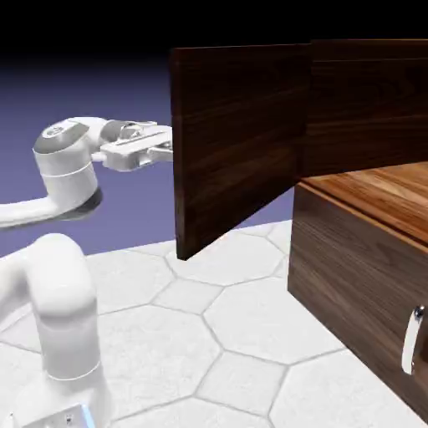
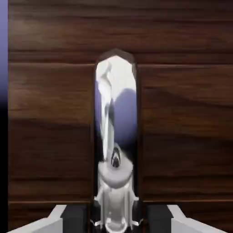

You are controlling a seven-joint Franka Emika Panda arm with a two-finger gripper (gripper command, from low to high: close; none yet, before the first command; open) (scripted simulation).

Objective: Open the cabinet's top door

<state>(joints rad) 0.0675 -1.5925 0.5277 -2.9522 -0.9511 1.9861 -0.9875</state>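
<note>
Lower door [image 1: 359, 276] with silver handle [image 1: 413, 341] beneath the top door [image 1: 238, 142]

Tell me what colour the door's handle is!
Shiny silver, best seen in the hand view.

Base [image 1: 63, 405] at exterior view's lower left. Shoulder [image 1: 58, 276] above it, rounded; upper arm [image 1: 10, 280] runs out past left edge. Forearm [image 1: 29, 211] comes back in higher up, near level, to upright wrist [image 1: 68, 171]. Hand [image 1: 129, 152] reaches toward exterior view's right, about level. Gripper [image 2: 115, 219] open, grey fingertips [image 2: 74, 218] apart, one either side in hand view; ends hidden in exterior view.
</note>
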